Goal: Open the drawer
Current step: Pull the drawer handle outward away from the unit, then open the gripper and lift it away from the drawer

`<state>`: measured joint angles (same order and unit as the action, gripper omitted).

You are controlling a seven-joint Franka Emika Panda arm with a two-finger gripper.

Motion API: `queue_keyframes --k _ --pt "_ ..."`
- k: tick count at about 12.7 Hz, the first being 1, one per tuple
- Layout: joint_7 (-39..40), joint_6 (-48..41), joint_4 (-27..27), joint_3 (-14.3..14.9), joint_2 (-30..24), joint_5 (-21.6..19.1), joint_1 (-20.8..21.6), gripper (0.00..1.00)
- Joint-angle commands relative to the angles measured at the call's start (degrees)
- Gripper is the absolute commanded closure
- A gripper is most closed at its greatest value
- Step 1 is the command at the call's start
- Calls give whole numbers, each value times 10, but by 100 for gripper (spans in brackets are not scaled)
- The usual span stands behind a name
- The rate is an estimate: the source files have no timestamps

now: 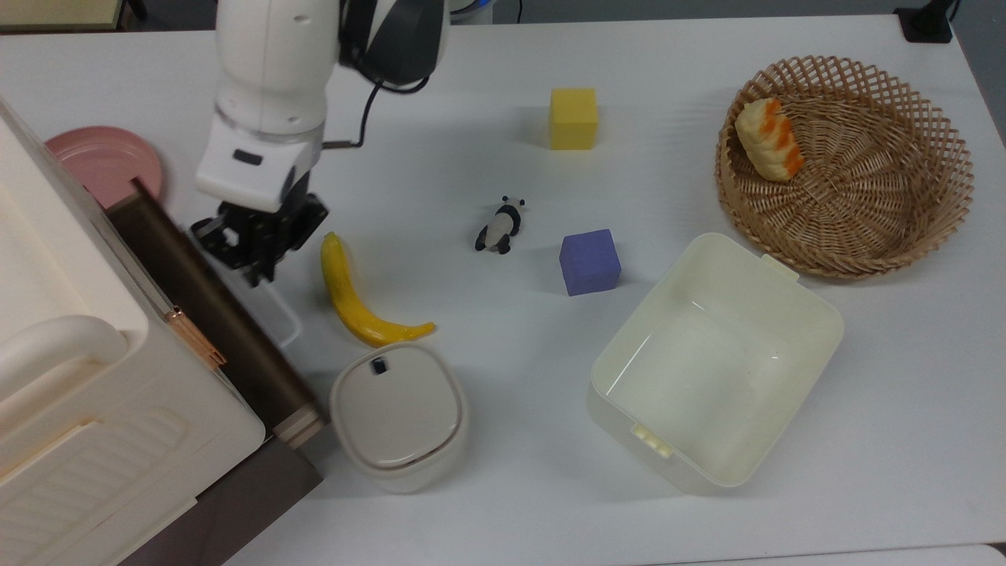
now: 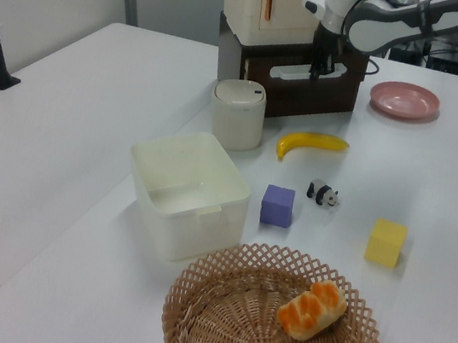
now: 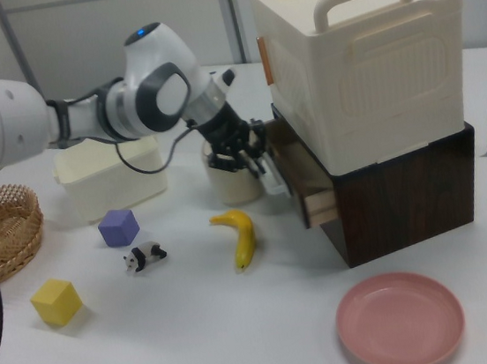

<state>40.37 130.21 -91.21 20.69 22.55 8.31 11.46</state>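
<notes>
The table (image 1: pixel 503 487) carries a cream cabinet (image 1: pixel 71 377) stacked on a dark wooden base at the top view's left. The drawer (image 1: pixel 212 306) sticks partly out of that base, its dark front panel clear of the cabinet, its pale side wall visible in the right view. The arm (image 1: pixel 267 86) reaches down beside the cabinet; its gripper (image 1: pixel 255 263) is clamped narrowly on the drawer's white handle (image 1: pixel 275 310). The basket (image 1: pixel 845 165), holding bread (image 1: pixel 769 140), lies farthest from the cabinet, with the bin (image 1: pixel 715 362) nearer. The lidded pot (image 1: pixel 399 413) is just beside the drawer front, the banana (image 1: pixel 350 295) near it. The plate (image 1: pixel 102 161) is partly behind the cabinet. Yellow cube (image 1: pixel 573 118), purple cube (image 1: pixel 589 261) and panda (image 1: pixel 499 224) lie between cabinet and basket.
</notes>
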Motion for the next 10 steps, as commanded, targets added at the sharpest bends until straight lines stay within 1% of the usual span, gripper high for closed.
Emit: queue_keyframes --k 1,2,6,9,10 --pt "-7 -90 -41 -51 -76 3 15 94" --pt "-9 -104 -42 -62 -83 3 13 94" --pt "-21 -147 -41 -87 -102 3 8 93" --pt "-22 -149 -40 -88 -104 2 7 93" --pt "-22 -149 -40 -88 -102 2 3 92"
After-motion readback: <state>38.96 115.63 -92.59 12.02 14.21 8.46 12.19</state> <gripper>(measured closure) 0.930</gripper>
